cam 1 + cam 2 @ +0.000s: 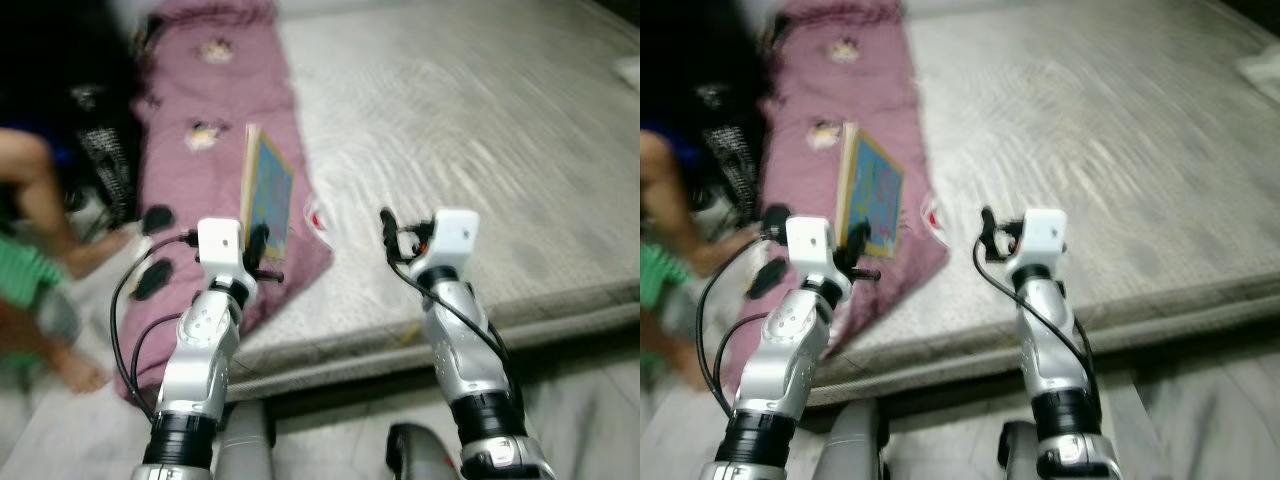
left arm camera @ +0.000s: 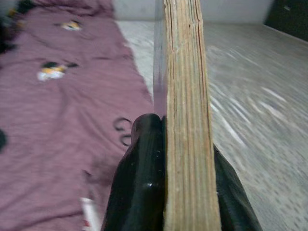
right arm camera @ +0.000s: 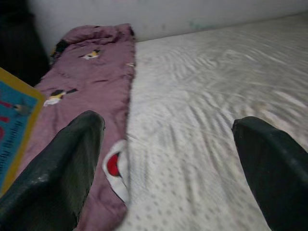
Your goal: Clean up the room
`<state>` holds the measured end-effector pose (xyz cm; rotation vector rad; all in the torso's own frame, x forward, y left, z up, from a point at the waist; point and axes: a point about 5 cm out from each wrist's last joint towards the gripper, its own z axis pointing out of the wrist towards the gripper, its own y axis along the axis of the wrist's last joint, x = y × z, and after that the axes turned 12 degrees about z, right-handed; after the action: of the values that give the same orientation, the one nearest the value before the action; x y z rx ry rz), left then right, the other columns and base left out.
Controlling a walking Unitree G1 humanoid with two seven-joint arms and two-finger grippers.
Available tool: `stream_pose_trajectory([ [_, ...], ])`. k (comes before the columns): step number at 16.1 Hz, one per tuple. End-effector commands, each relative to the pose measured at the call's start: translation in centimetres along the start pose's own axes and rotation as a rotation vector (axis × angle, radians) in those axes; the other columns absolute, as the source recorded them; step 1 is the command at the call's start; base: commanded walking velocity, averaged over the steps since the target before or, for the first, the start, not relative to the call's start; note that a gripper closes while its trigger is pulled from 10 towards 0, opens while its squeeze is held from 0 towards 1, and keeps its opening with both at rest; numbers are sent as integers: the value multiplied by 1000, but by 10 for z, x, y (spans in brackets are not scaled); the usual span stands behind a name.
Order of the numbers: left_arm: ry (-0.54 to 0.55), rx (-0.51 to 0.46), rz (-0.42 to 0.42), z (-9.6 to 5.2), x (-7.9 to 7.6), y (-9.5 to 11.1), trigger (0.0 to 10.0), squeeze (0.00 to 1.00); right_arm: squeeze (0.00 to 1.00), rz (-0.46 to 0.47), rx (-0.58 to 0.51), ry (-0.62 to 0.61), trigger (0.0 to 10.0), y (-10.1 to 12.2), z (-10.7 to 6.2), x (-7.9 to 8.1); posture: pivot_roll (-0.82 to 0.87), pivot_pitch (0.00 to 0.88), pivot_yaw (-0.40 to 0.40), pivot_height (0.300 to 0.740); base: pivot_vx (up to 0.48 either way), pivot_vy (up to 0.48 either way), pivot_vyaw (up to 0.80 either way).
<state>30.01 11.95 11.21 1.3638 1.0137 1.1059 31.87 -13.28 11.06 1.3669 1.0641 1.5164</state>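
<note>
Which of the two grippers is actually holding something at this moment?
The left gripper: its fingers are clamped on the edge of the book. The right gripper hangs open over the mattress.

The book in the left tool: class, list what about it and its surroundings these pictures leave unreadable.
- Book cover text: eye views, motion blur.
- Its cover in the left wrist view: edge-on, page block alone faces the camera.
- Small red-and-white item on the purple blanket: blurred, unidentifiable.
- Person: cut off by the eye view's left edge.
</note>
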Motion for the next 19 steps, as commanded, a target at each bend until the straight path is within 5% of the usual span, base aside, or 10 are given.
stream_pose_trajectory([
  [1,9,-21,6,-3,4,4,10000,0,0,1,-14,-2,10000,1,-1,2,33,0,54,694,0,0,0],
  [5,3,-23,30,0,3,3,10000,0,0,1,-3,-18,10000,-2,-2,0,32,0,55,739,0,0,0],
  [11,-18,-13,5,-5,6,-4,10000,0,0,-64,44,-93,10000,-11,-6,-11,35,0,46,740,0,0,0],
  [19,-11,10,42,-5,2,-7,10000,0,0,-67,15,-62,10000,-5,-4,-7,36,0,45,740,0,0,0],
])
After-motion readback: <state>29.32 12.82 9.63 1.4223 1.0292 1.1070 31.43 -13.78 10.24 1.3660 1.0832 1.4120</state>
